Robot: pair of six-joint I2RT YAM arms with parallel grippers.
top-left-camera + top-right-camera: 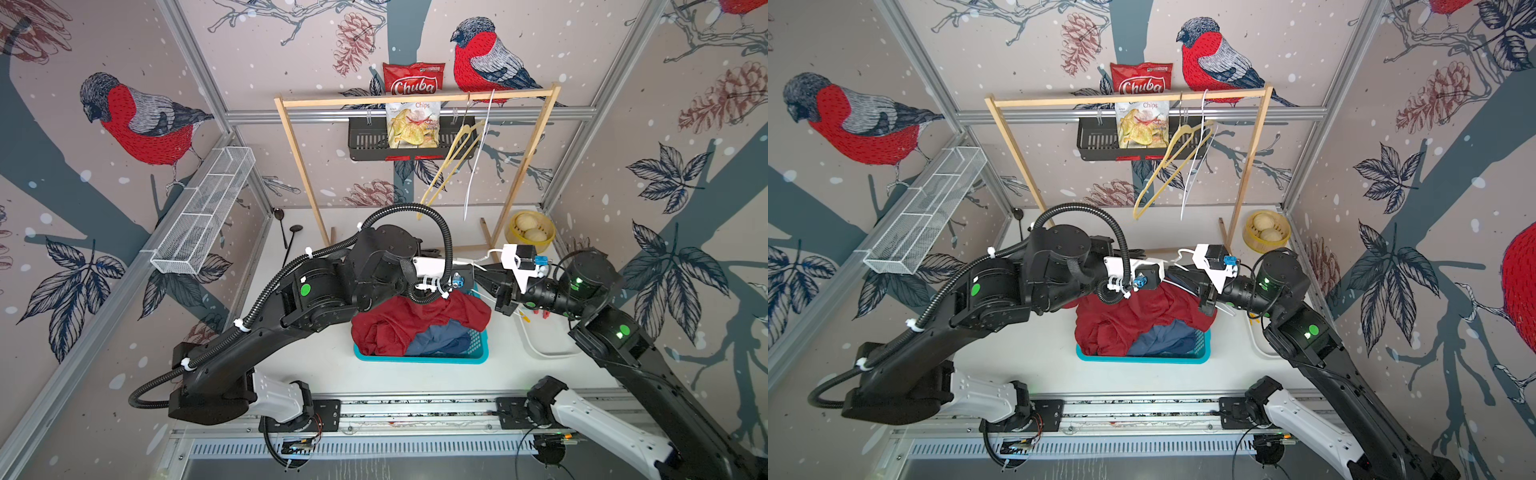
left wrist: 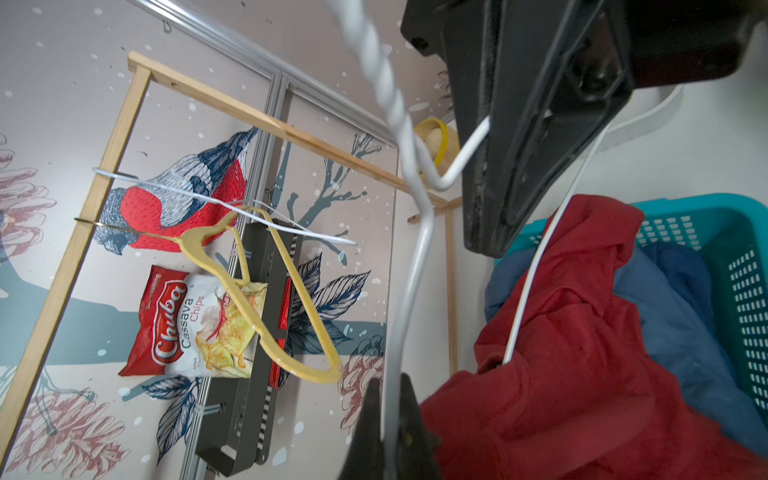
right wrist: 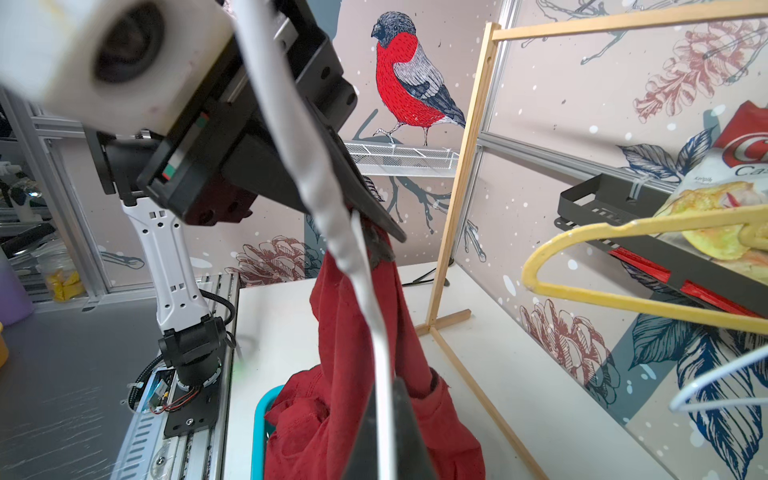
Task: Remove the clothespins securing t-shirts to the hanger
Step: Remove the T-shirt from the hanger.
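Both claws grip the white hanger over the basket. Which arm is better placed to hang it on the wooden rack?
Right, likely: the right claw is shut on the white hanger, and the occupied end of the wooden rack, by the yellow hanger, lies on that arm's side.

red chip bag, "Chuba Cassava Chips"

Red t-shirt: matt cloth. Basket: teal plastic. Rack: bare wood. White hanger: smooth coated wire.
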